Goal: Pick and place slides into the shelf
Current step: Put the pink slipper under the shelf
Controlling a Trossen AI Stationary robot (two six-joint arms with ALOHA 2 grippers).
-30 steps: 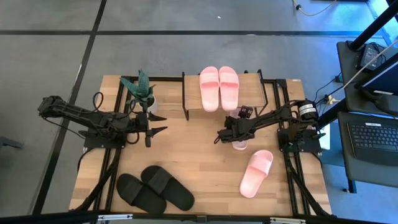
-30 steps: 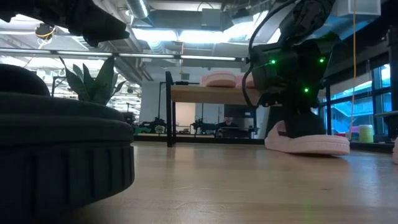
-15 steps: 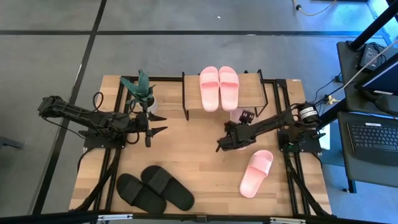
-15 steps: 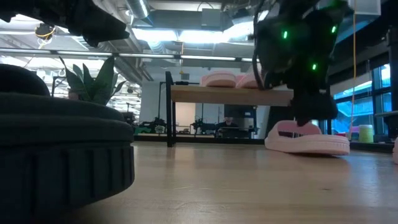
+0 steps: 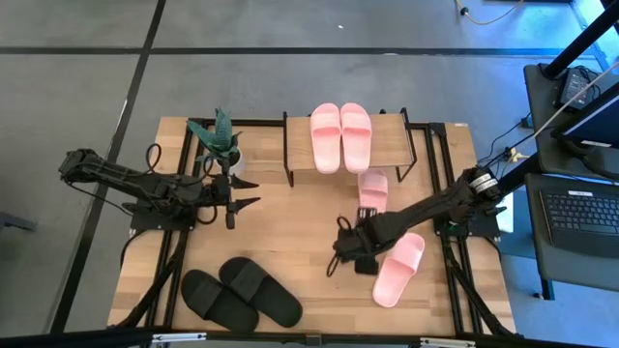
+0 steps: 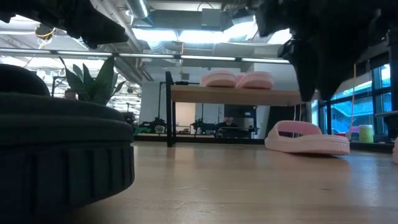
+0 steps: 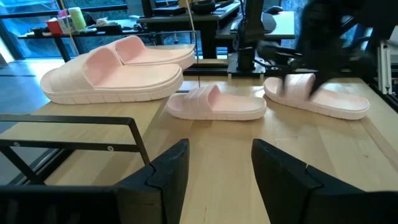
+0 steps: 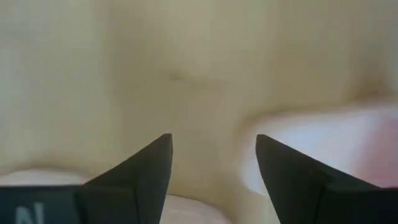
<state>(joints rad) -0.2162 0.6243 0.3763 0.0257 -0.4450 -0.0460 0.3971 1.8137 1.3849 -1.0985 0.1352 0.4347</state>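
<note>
shelf: small rack (image 5: 392, 145) stood at the far middle of the table (image 5: 290, 242), light top board on a thin black frame.
pink pair on shelf: two pale pink slides (image 5: 340, 136) lay side by side on the top board, touching along their inner edges.
loose pink slide, near shelf: one pink slide (image 5: 372, 190) lay flat on the table just in front of the shelf's right end; the low view showed it (image 6: 306, 138) resting on its sole.
loose pink slide, front right: another pink slide (image 5: 398, 268) lay tilted on the table toward the right front, just beside the right gripper.
black pair: two black slides (image 5: 242, 292) lay together at the left front of the table.
right gripper: right gripper (image 5: 337, 255) was low over the table between the black pair and the front pink slide, fingers spread, nothing between them in the right wrist view.
left gripper: left gripper (image 5: 248, 191) waited at the left middle beside a potted plant (image 5: 219, 140), fingers apart and empty.
</note>
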